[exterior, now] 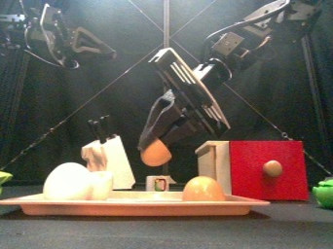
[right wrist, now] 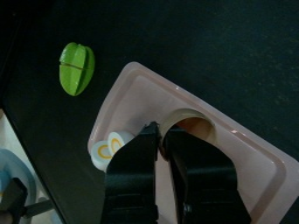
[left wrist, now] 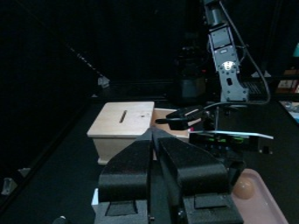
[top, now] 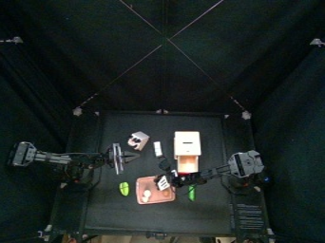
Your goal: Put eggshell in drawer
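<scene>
Top view: the right gripper (top: 162, 174) hangs over the tray (top: 155, 187); the drawer (top: 189, 152) lies just beyond it on the worktop.

Front view: its fingers (exterior: 159, 131) pinch a tan eggshell (exterior: 156, 152) above the tray, drawer to its right.

Wrist views: left gripper (left wrist: 163, 157) closed, empty. No writing legible.
</scene>
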Robot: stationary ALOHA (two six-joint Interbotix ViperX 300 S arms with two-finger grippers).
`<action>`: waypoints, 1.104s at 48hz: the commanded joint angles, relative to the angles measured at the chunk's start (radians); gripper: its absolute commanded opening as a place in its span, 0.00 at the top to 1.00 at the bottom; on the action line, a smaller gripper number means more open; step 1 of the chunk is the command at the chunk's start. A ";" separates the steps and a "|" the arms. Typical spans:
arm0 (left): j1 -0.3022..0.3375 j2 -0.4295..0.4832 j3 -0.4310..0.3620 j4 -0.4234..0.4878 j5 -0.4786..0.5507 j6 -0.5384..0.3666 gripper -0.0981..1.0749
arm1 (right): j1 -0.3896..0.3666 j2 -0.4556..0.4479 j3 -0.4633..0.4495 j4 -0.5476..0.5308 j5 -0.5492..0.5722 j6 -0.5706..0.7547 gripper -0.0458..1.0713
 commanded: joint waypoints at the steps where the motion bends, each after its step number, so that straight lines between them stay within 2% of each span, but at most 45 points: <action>1: 0.002 -0.002 -0.012 0.003 -0.017 0.000 0.50 | 0.002 -0.046 -0.009 0.002 -0.003 -0.003 0.59; 16: 0.002 -0.002 -0.008 0.002 -0.017 -0.002 0.50 | 0.003 -0.150 0.020 -0.014 0.002 -0.003 0.59; 26: -0.003 -0.002 -0.003 0.000 -0.012 -0.006 0.50 | 0.026 -0.290 0.126 -0.006 0.031 0.002 0.59; 38: -0.005 -0.002 0.002 -0.012 -0.012 -0.008 0.50 | 0.040 -0.477 0.293 0.018 0.143 0.012 0.59; 49: -0.005 -0.002 0.002 -0.020 -0.012 -0.006 0.50 | 0.035 -0.545 0.396 0.110 0.256 0.006 0.58; 53: -0.003 -0.002 0.002 -0.021 -0.012 -0.008 0.50 | 0.032 -0.549 0.410 0.110 0.296 0.008 0.58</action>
